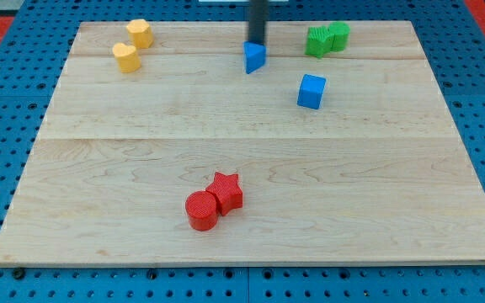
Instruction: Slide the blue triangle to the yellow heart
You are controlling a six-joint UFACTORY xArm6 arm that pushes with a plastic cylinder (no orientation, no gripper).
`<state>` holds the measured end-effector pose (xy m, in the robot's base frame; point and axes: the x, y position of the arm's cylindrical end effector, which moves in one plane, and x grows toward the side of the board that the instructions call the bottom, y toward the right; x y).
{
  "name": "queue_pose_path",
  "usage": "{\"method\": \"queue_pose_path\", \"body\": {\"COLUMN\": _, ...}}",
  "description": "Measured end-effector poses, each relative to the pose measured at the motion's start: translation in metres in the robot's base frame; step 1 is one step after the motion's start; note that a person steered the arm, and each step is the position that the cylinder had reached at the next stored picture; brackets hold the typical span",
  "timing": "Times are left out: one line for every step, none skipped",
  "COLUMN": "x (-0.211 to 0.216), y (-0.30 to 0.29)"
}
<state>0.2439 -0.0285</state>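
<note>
The blue triangle [254,57] lies near the view's top, just right of centre. My tip [257,43] comes down from the top edge and ends right at the triangle's upper side, touching it or nearly so. Two yellow blocks lie at the view's top left, far to the left of the triangle. The lower one [125,57] looks like the yellow heart. The upper one [140,33] looks rounded or many-sided, and the two almost touch.
A blue cube [311,91] sits below and right of the triangle. Two green blocks [317,41] [338,34] touch each other at the top right. A red star [226,191] and a red cylinder [202,210] touch near the bottom centre. The wooden board [445,194] lies on blue pegboard.
</note>
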Motion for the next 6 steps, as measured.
{"method": "queue_pose_path", "body": {"x": -0.006, "y": -0.031}}
{"method": "queue_pose_path", "body": {"x": -0.017, "y": 0.008}}
{"method": "queue_pose_path", "body": {"x": 0.026, "y": 0.054}}
{"method": "queue_pose_path", "body": {"x": 0.051, "y": 0.061}}
{"method": "queue_pose_path", "body": {"x": 0.072, "y": 0.091}}
{"method": "queue_pose_path", "body": {"x": 0.077, "y": 0.045}}
